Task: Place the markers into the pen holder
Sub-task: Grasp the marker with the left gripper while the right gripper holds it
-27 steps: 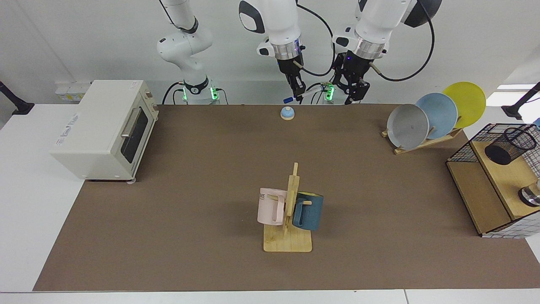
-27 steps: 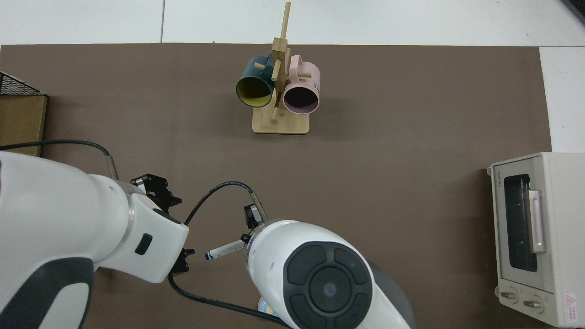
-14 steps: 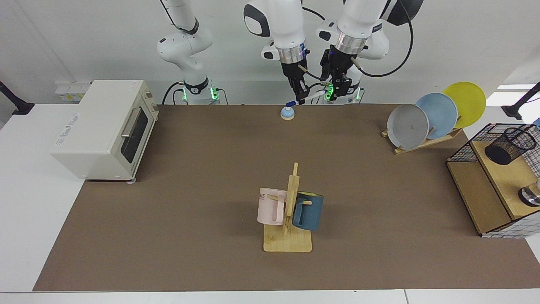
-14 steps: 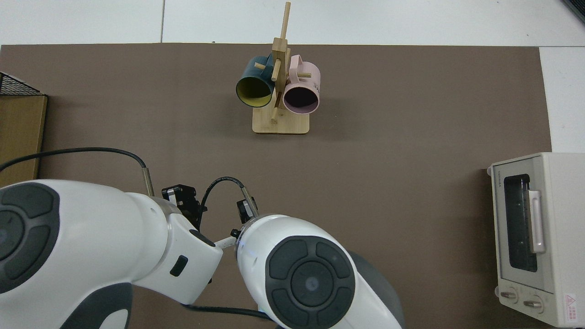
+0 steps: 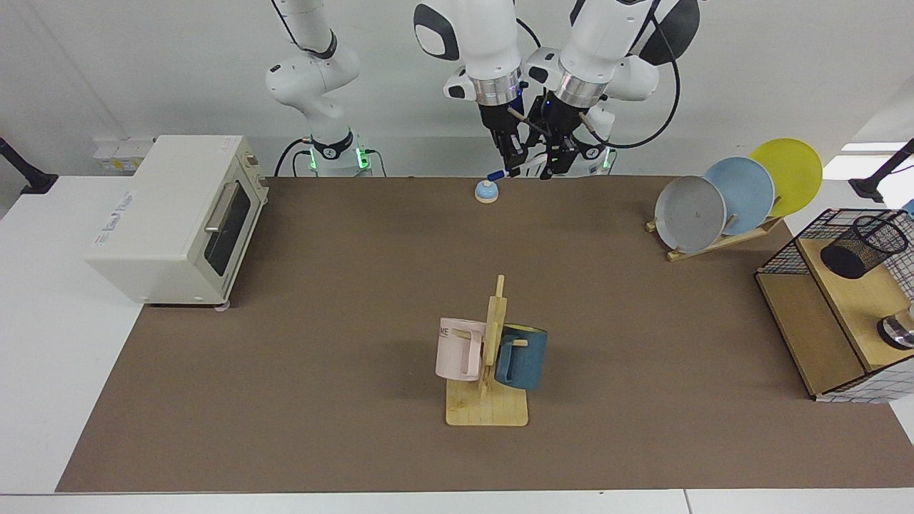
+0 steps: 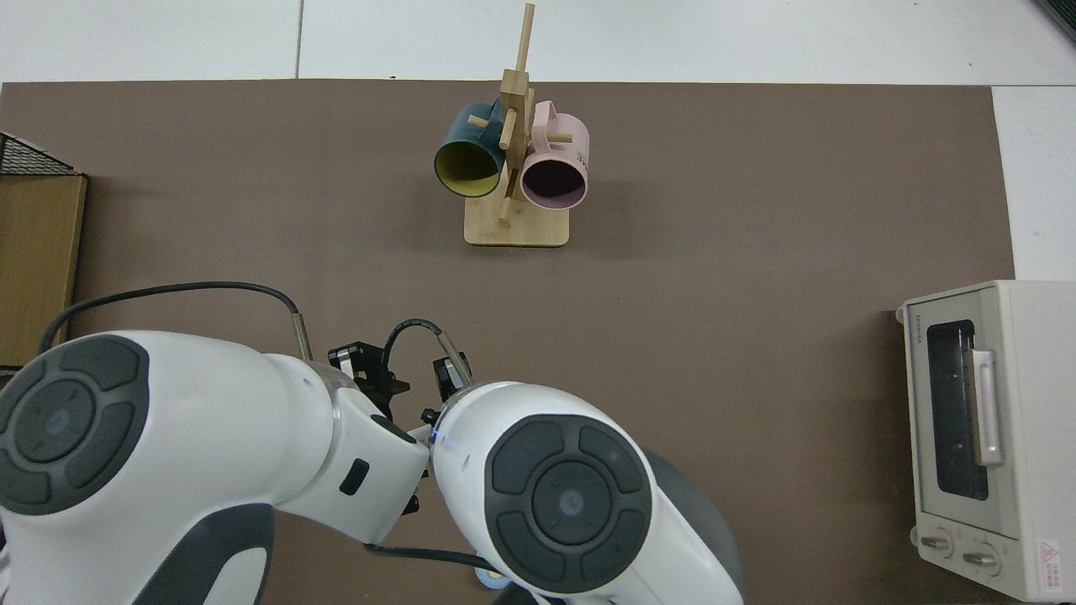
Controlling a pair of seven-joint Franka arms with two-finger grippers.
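A: Facing view first. Where's the marker?
B: The marker [image 5: 515,168] is in the air above the brown mat's [image 5: 343,300] far edge, tilted, blue cap low, just above the small blue bell [image 5: 486,190]. The right gripper [image 5: 513,155] is clamped on its barrel.
A: Left one?
B: The left gripper [image 5: 554,161] is right beside it at the marker's other end. Can't tell its fingers.
A: Pen holder?
B: The pen holder [image 5: 862,246] sits tilted on the wooden shelf [image 5: 850,307] inside the wire basket [image 5: 785,251], at the tabletop's side edge, well apart from both arms.
A: Top view?
B: Both arms crowd the near edge of the mat; their white housings hide the marker and fingertips. The mug rack [image 6: 514,160] stands by the far edge with the blue mug [image 6: 465,163] and pink mug [image 6: 555,172]. The toaster oven [image 6: 979,433] is on the mat's side edge.
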